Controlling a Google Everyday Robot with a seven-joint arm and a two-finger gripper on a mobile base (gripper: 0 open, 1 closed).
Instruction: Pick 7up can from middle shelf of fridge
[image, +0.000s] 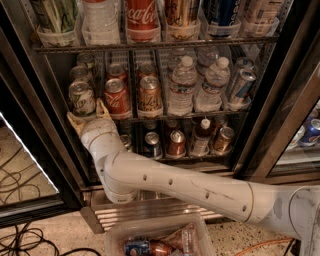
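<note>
Where hand (88, 117) gapes, 7up can (82, 98) just above

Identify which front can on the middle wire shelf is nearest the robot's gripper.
The whitish-silver, green-marked 7up can, leftmost; the gripper sits just below it, the red Coca-Cola can farther right.

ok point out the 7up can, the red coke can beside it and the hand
7up can (82, 98): camera view, on its green-marked side.
red coke can (116, 99): camera view, on its red side.
hand (86, 113): camera view, midway between its open fingertips, at the 7up can's base.
</note>
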